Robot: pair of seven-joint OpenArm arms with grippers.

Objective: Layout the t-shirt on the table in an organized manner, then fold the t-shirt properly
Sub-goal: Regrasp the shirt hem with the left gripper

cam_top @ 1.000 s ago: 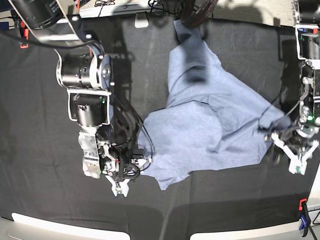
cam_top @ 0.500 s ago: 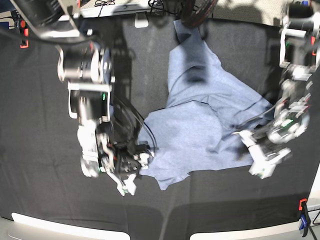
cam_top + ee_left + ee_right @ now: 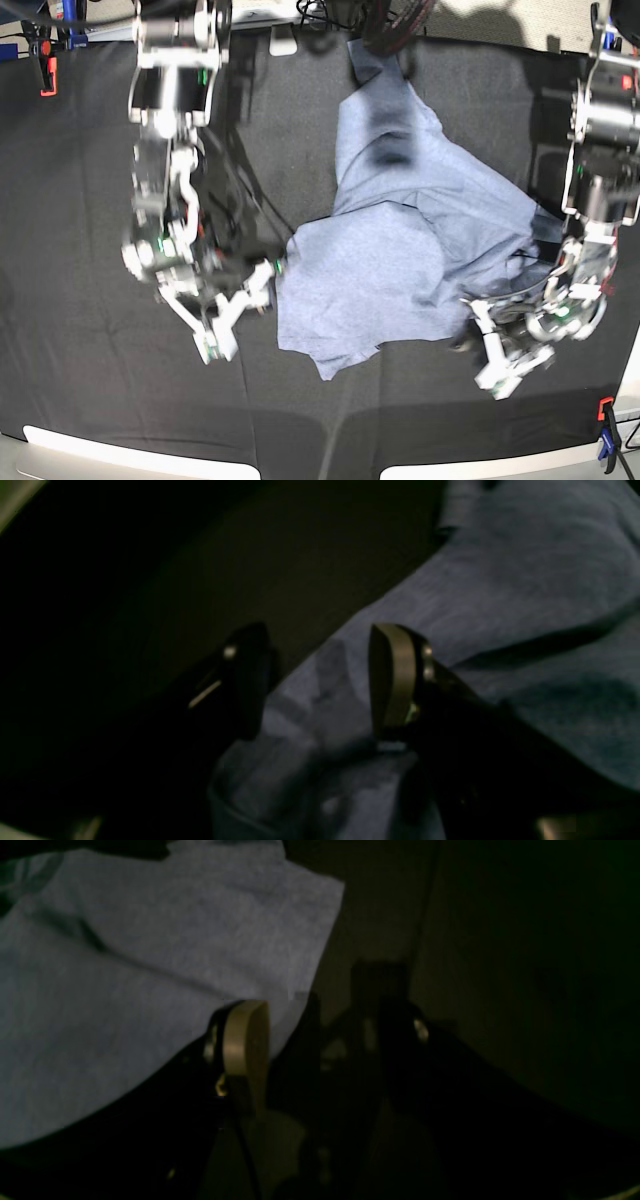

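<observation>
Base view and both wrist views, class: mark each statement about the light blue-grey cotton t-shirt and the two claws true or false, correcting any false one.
1. The light blue-grey cotton t-shirt lies neatly folded. False: it is rumpled, spread unevenly.
2. The left claw is open. True.
3. The right claw clamps the shirt. False: it is open, with one finger over the shirt's edge.
4. The shirt rests on the black cloth table. True.
</observation>
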